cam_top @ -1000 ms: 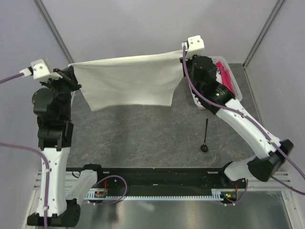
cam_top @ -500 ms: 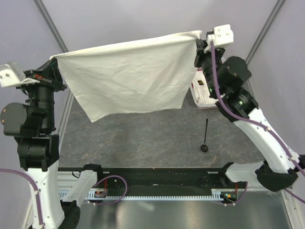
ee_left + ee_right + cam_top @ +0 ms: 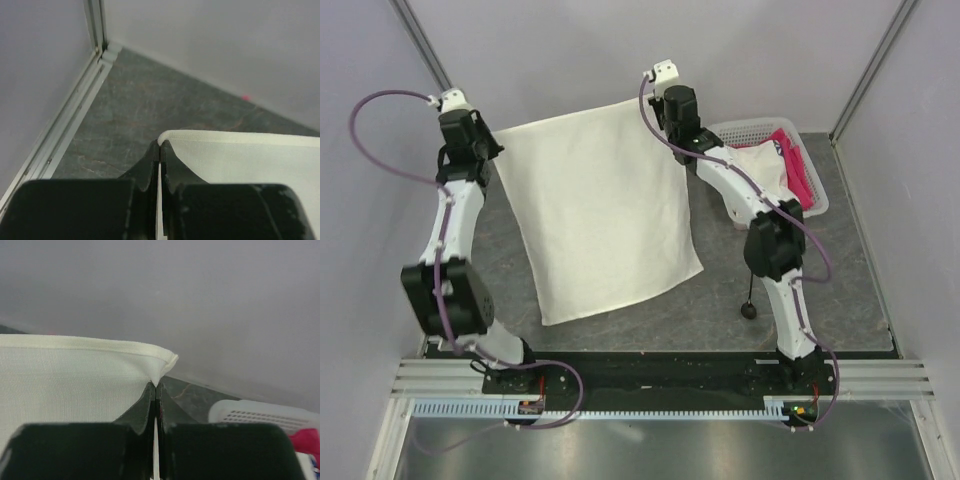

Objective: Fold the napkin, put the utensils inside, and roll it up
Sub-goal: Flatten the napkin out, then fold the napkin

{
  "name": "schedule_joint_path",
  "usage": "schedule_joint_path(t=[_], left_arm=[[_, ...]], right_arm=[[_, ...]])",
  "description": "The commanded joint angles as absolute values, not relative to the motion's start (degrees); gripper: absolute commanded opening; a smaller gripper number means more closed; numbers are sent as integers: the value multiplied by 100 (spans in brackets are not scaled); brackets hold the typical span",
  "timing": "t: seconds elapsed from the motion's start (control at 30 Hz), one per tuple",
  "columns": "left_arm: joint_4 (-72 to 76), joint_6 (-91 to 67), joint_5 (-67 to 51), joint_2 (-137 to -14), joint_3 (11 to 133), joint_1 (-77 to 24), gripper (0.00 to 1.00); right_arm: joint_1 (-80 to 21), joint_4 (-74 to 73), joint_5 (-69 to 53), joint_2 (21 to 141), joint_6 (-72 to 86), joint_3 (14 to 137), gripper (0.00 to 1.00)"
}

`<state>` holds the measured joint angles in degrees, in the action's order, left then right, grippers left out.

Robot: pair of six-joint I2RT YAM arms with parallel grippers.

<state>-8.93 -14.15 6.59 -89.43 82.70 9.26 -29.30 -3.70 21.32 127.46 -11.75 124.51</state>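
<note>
Now: left gripper [image 3: 160,147] pinched tight on napkin [image 3: 605,215] corner; right gripper [image 3: 156,385] pinched tight on neighbouring corner; cloth stretched between them; black spoon [image 3: 749,310] much nearer the robot's base than right gripper.

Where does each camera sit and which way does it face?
Top: overhead, behind the robot, looking down on table, napkin, spoon, basket; left arm and right arm show.
Left wrist: on left gripper, facing a far corner; its shut jaws pinch the napkin.
Right wrist: on right gripper, facing back wall and basket; jaws pinch the napkin.
All share the napkin.
</note>
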Motion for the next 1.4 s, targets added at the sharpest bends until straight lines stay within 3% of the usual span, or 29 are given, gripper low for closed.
schedule_joint_path(t=[0.0, 0.03, 0.07, 0.1, 0.13, 0.2, 0.4, 0.8, 1.1, 1.37], left_arm=[[-720, -1415, 98, -10295, 8963, 1222, 24], [-799, -1380, 18, -10501, 9322, 1222, 52], [-878, -1380, -156, -10703, 9456, 1222, 61], [-1001, -1406, -202, -10818, 9579, 1230, 66], [-1045, -1467, -228, -10915, 9702, 1222, 80], [-1151, -1520, -229, -10872, 9738, 1204, 83], [-1415, -1661, -167, -10214, 9405, 1064, 87], [-2531, -1451, -1344, -8211, 7999, 703, 87], [-2286, -1098, -1248, -7339, 6584, 686, 87], [-2162, -1327, -1530, -7216, 6469, 686, 86]], right_arm=[[-2874, 113, 1969, 14084, -1221, 13490, 20], [-2891, 219, 1925, 14289, -1256, 13630, 53], [-2883, 211, 1768, 14456, -1248, 13875, 71], [-2883, 194, 1680, 14615, -1222, 13913, 83], [-2883, 159, 1557, 14599, -1178, 13887, 94], [-2883, 193, 1241, 14215, -968, 13362, 98], [-2883, 405, 695, 12423, -186, 11077, 98], [-2883, -1318, 211, 9258, 2153, 7482, 92], [-2848, -2521, 1098, 8368, 2811, 5811, 88], [-2637, -2733, 862, 8323, 3366, 5186, 66]])
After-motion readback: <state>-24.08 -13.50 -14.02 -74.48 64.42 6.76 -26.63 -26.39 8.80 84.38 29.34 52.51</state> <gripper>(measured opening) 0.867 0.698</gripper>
